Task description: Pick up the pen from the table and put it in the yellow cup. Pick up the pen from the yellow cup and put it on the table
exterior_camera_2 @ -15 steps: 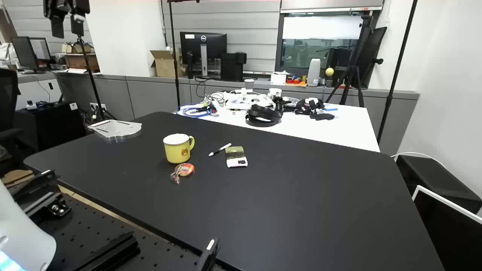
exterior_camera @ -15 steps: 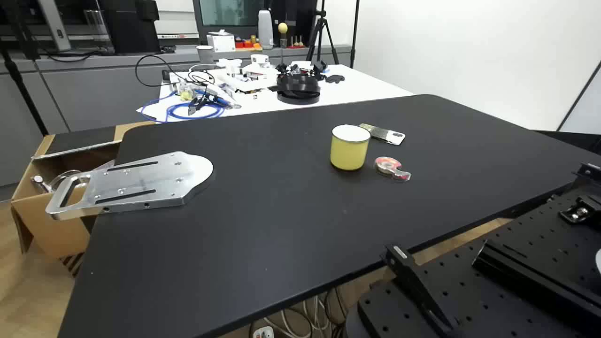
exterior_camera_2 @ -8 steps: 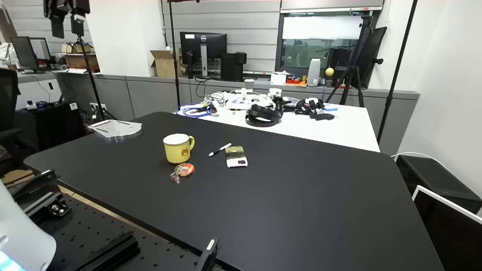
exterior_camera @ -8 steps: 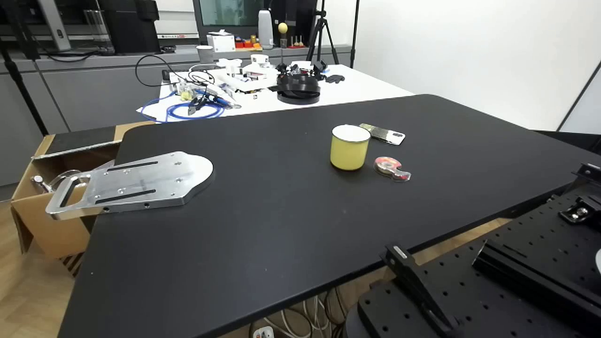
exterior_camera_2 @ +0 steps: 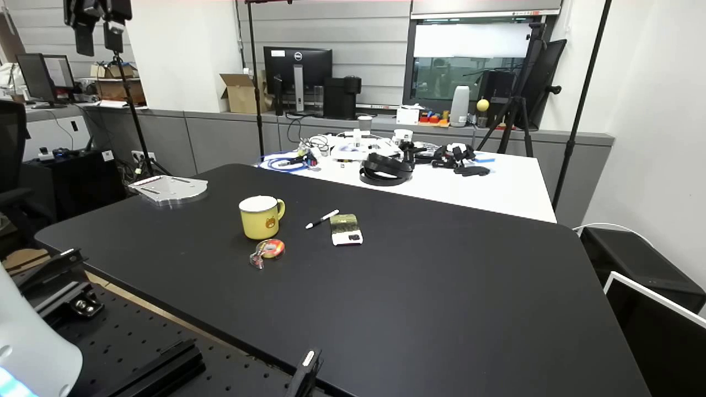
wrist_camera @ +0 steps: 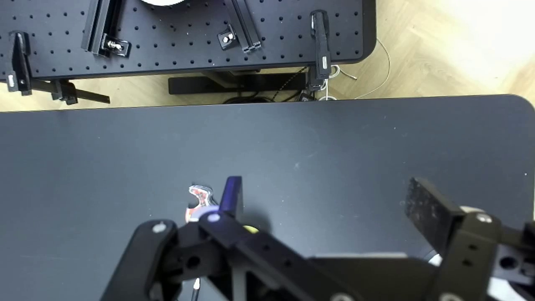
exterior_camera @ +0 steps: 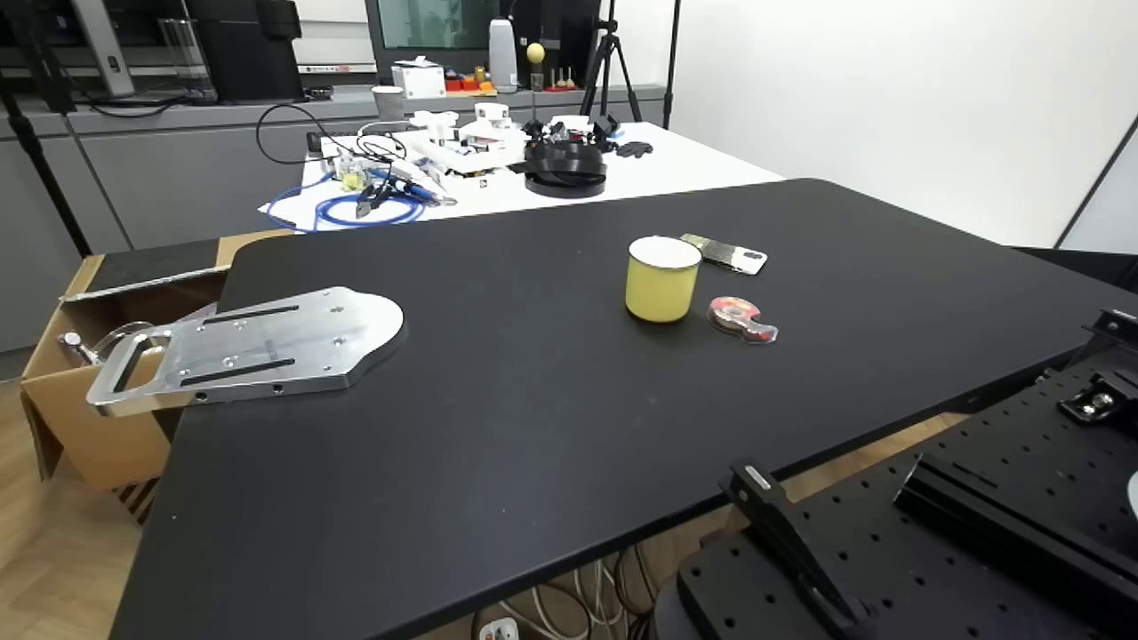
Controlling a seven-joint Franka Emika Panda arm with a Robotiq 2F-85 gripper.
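The pen [exterior_camera_2: 322, 219] is a thin dark stick with white ends, lying flat on the black table [exterior_camera_2: 419, 309] between the yellow cup [exterior_camera_2: 260, 223] and a flat grey-white object. In the wrist view only a short piece of the pen [wrist_camera: 196, 286] shows; in an exterior view the cup [exterior_camera: 660, 289] hides nearly all of it. The cup stands upright, its handle towards the pen. In the wrist view only a yellow sliver of the cup [wrist_camera: 251, 229] shows behind a finger. My gripper [wrist_camera: 324, 182] is open and empty, high above the table; its fingers [exterior_camera_2: 99, 41] also show in an exterior view.
A tape dispenser [exterior_camera_2: 270, 249] lies close beside the cup. The flat grey-white object [exterior_camera_2: 346, 230] lies beside the pen. A silver metal plate [exterior_camera: 267, 342] overhangs the table's edge above a cardboard box [exterior_camera: 98, 418]. A white table [exterior_camera_2: 496, 190] with cables and gear adjoins the black one.
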